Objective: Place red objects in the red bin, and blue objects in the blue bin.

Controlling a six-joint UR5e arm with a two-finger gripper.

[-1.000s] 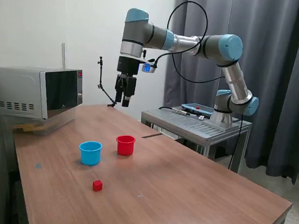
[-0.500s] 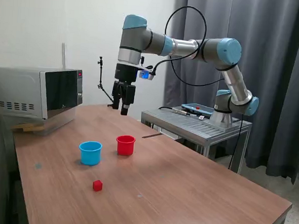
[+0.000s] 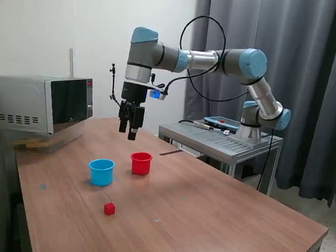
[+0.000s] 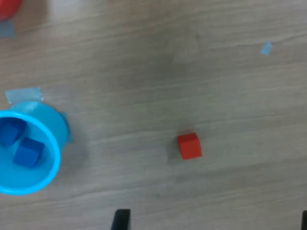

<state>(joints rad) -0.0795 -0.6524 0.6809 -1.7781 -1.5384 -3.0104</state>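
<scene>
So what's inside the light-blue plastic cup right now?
Two small dark blue cubes lie inside the light-blue plastic cup, seen from the wrist view. In the exterior view the cup's wall hides its contents.

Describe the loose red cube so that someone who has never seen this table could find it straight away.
Start at the wooden table and find the two cups near its middle, the light-blue cup and the red cup. The red cube lies alone on bare wood, nearer the camera than both cups. It is far smaller than the cups, and the only block outside a cup.
</scene>
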